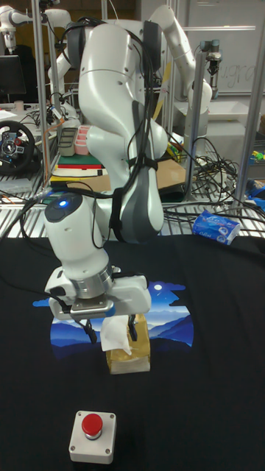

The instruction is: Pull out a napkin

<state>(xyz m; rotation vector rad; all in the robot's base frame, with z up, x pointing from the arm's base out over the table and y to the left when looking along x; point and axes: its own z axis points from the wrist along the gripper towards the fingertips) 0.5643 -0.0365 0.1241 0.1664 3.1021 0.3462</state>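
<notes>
Tall fixed view shows the napkin (118, 335), white, soft and crumpled, rising from the top of a tan rectangular tissue box (129, 353) with its long axis roughly vertical, free end pointing up toward 12 o'clock. The box sits on a black cloth (213, 383) printed with a blue mountain scene. Directly above, the gripper (92, 315) hangs at the napkin's 11 o'clock; I cannot tell how far its fingers are spread. At 6 o'clock stands a grey box with a red button (93, 436). A blue tissue packet (217, 226) lies at 1 o'clock.
</notes>
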